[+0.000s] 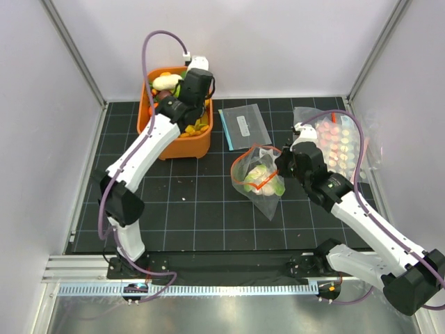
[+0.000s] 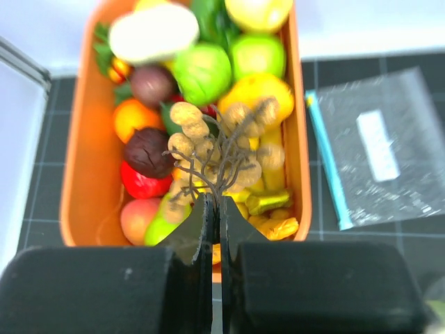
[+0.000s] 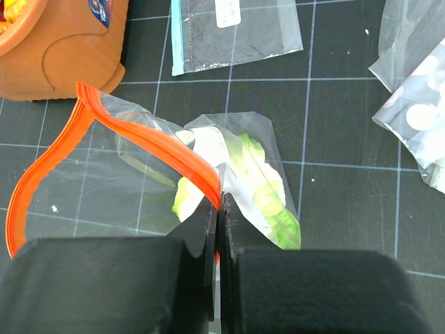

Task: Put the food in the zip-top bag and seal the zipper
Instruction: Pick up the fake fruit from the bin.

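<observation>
Right now my left end effector (image 2: 216,209) is closed on the thin brown stem of the cluster of tan balls (image 2: 222,146). The cluster sits just over the pile of toy fruit in the orange tub (image 2: 83,174), which stands at the far left of the bench (image 1: 195,202).

My right end effector (image 3: 217,212) is pinched shut on the orange-red zipper (image 3: 139,142) of the zip-top bag (image 1: 259,182). The bag lies crinkled near the middle of the bench, and its mouth gapes toward the tub. The zipper runs away from my fingers in 1 open loop. Inside the bag, close to my fingertips, lies a white-and-green cauliflower (image 3: 261,188).

Between the tub and the bag rests a flat clear bag (image 2: 389,153) with a blue edge. I cannot read the print on its white label (image 2: 379,146). A blue sticker (image 3: 104,10) on the tub's wall is cut off at the edge of my right wrist view, so I cannot read it either. To my right lies a bag of pink and orange discs (image 1: 337,142).
</observation>
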